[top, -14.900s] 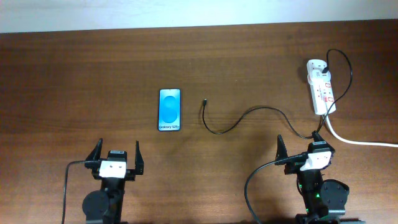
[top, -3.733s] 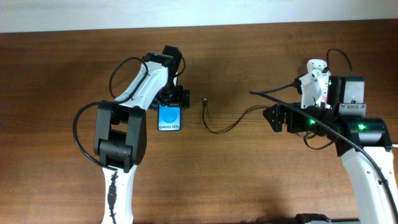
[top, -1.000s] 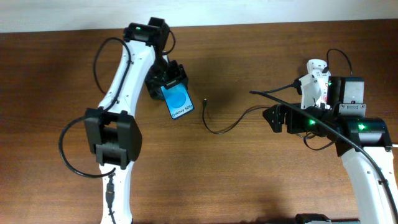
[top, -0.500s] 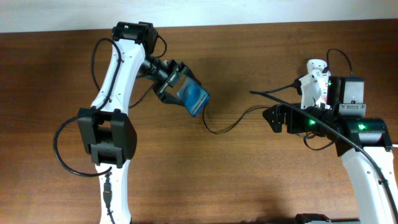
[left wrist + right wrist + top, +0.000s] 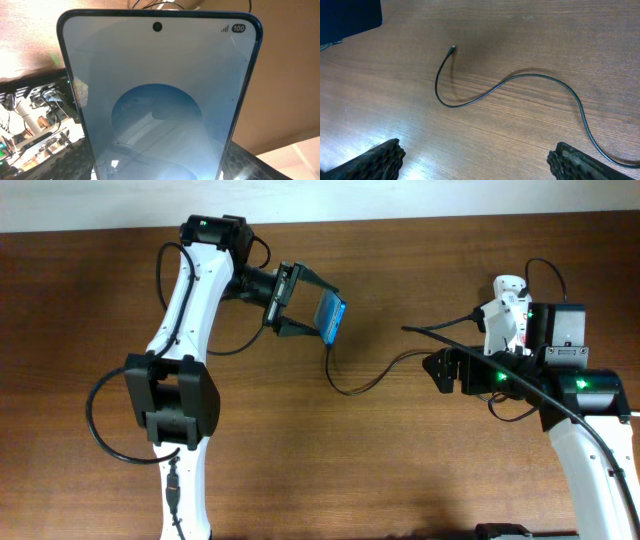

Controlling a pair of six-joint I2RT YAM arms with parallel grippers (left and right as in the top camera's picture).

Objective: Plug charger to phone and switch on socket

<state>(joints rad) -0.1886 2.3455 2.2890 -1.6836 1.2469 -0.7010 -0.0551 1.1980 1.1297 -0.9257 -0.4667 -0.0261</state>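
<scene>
While clamping the slim black-framed smartphone with the bright blue screen (image 5: 335, 319) above the brown wooden tabletop (image 5: 400, 480), hold the left gripper (image 5: 322, 313) shut firmly on the phone's sides and steady, the phone tipped nearly on edge as in the overhead view. Port end not visible in the left wrist view; only the camera-hole end and the screen there. Just below the phone, flat on the tabletop: the small plug tip (image 5: 329, 352) of the thin black curling charger cable (image 5: 375, 378), slack snaking away to the right of the phone. Further right of the phone, short of the white elongated power strip (image 5: 518, 312): the right gripper (image 5: 476, 148), fingers spread wide, empty, looking down on the cable. Probably next: lower that gripper onto the cable close behind the tip, not mid-loop, to make the tip stiff and aimed. Line up tip and port before pushing, then press straight along the phone's length, never sideways. Leave the strip's switch, far right of the phone, until after seating the plug.
</scene>
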